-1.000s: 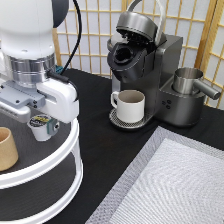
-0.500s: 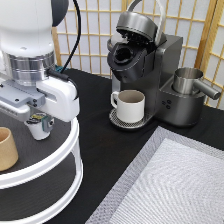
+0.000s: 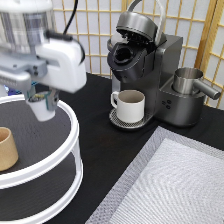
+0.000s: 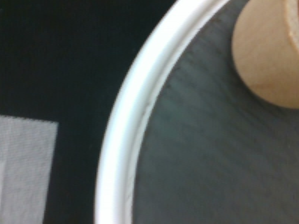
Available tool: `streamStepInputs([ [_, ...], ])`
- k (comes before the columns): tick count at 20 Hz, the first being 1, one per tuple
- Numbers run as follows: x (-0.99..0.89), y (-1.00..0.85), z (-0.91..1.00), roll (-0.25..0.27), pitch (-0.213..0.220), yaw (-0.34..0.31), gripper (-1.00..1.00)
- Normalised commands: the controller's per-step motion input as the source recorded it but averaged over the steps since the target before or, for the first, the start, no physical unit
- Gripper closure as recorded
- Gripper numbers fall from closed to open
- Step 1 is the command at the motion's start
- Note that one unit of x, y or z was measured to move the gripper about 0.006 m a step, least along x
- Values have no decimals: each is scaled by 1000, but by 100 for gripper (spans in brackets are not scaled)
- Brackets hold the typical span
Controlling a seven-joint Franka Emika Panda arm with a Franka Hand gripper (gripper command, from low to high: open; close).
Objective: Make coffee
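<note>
Coffee pod (image 3: 42, 107): small, white, plastic, tapered, held upright with its long axis vertical and the narrow end pointing down. Its top and any label are partly hidden between the fingers, so no writing can be read on it or anywhere else in either view. The gripper (image 3: 41, 100) is at the exterior view's left, with its fingers closed narrowly on the upper part of the pod. The pod hangs clear above the dark surface of the round white-rimmed tray (image 3: 74, 131), near the tray's upper edge and not touching it. A tan handleless cup (image 3: 7, 148) stands upright on the same tray at the exterior view's far left, well apart from the pod. The wrist view shows the tray's white rim (image 4: 135, 125), part of its dark textured surface and part of the tan cup (image 4: 277, 55), with black table and a corner of grey mat outside the rim. The coffee machine (image 3: 150, 65) stands toward the exterior view's top right with its lid (image 3: 135, 22) raised and the pod chamber open. A white mug (image 3: 130, 105) with a handle sits upright on the machine's drip tray. A metal pitcher (image 3: 189, 81) rests on the machine's right side. A grey woven mat (image 3: 170, 185) lies at the exterior view's bottom right on the black table (image 3: 100, 115).
</note>
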Motion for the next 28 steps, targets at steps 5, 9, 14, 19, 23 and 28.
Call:
streamStepInputs([
  [5, 353, 257, 305, 337, 104, 144, 100],
  [9, 319, 195, 99, 373, 151, 103, 100],
  [14, 351, 203, 105, 373, 181, 20, 100],
  [19, 440, 291, 191, 341, 169, -29, 100],
  [23, 501, 282, 384, 264, 119, -90, 100],
  [28, 523, 277, 482, 227, 83, -98, 100],
])
